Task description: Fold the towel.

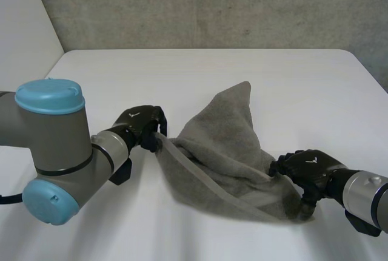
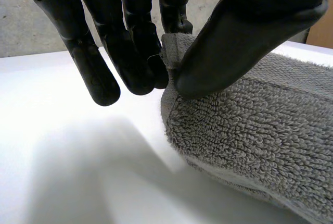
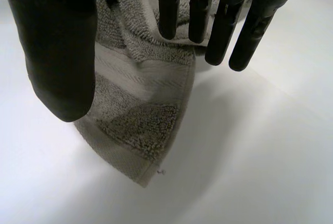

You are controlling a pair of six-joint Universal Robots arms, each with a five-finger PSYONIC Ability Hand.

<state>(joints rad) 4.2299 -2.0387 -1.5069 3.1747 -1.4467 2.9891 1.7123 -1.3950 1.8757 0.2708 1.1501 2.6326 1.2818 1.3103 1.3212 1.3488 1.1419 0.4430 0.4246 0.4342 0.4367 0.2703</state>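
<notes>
The grey towel [image 1: 224, 158] lies bunched on the white table [image 1: 212, 73], one corner pointing away from me. My left hand [image 1: 140, 124] is at its left corner. In the left wrist view that hand [image 2: 130, 41] pinches the hemmed corner of the towel [image 2: 250, 130] between thumb and fingertips, just above the table. My right hand [image 1: 309, 167] is at the towel's near right corner. In the right wrist view this hand [image 3: 57, 41] hangs over that corner of the towel [image 3: 140, 104] with its fingers straight and its thumb well apart, and the cloth is not pinched.
The table's far edge meets a concrete wall [image 1: 212, 6]. Bare tabletop lies behind the towel and on both sides of it. The left arm's big grey joint with light-blue caps [image 1: 51, 152] stands at the near left.
</notes>
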